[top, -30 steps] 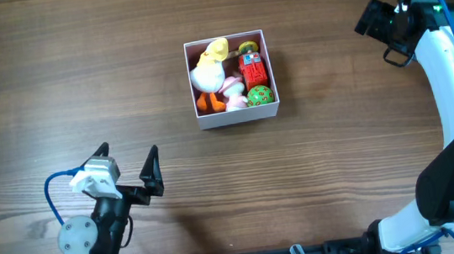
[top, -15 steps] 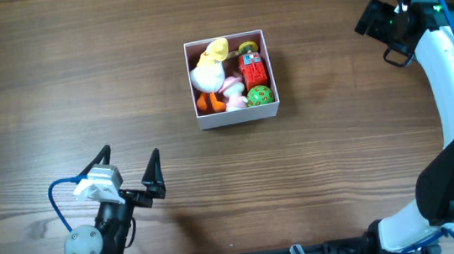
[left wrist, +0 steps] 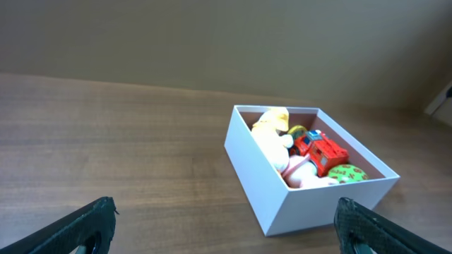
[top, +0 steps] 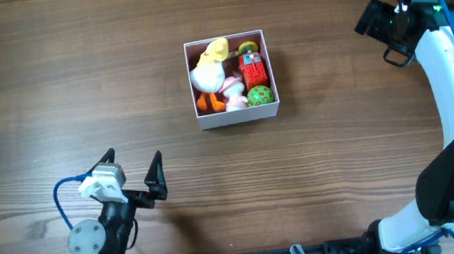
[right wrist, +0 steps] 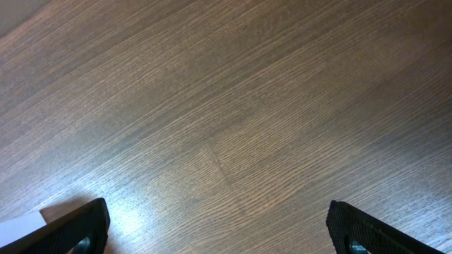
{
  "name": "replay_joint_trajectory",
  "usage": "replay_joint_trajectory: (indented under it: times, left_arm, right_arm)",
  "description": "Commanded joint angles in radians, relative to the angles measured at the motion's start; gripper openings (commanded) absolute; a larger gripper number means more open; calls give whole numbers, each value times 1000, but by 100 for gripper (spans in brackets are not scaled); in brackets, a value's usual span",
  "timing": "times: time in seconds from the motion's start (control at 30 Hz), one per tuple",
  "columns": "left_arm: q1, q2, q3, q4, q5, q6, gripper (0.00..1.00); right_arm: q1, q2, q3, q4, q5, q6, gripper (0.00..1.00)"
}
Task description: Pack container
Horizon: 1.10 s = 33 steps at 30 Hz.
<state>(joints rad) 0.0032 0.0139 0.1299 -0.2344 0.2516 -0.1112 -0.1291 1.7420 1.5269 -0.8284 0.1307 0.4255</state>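
**A:** Both arms are parked wide of the action. The left claw (top: 133, 160) is spread wide at the near-left of the worktop (top: 78, 75), with nothing between its fingers. The right claw (right wrist: 215, 229) is just as splayed and empty, out at the far right.

**B:** And the container (top: 239, 117) sits mid-worktop, well apart from both. It's crowded in there: a white-and-yellow duck (top: 208, 65), a red toy (top: 253, 72), a pink one (top: 233, 92) and a green ball (top: 260, 95).

**A:** That's the worry, I'd say. The duck looks to crest the rim, so a claw coming down could catch it and flip it out.

**B:** Thin walls, too. A finger landing on the rim instead of inside would likely buckle it, or skid that light box across the smooth wood.

**A:** And I see no loose toys on the worktop. A fresh reach risks plucking out something that's already packed.
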Motion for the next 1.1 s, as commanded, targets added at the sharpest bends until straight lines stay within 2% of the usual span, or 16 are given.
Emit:
replay_joint_trajectory:
  times: [0.0,0.1,0.4,0.73,0.8,1.07]
  left_arm:
    - [7,-11,-73,77,-5,-10,100]
    - [7,-11,-98,125,1,-10,100]
    - [7,-11,-98,138,-2,-10,100]
    - [7,-11,-98,420,-10,2,100]
    - [2,-11,-98,414,-10,1,100]
    - [-1,-11,-98,183,52,-2,100]
  right_arm:
    - [0,11,0,2,-9,0,100]
    - [0,11,0,2,-9,0,100]
    - [0,11,0,2,-9,0,100]
    - [0,11,0,2,-9,0,100]
    - [0,11,0,2,-9,0,100]
    - [0,11,0,2,-9,0,100]
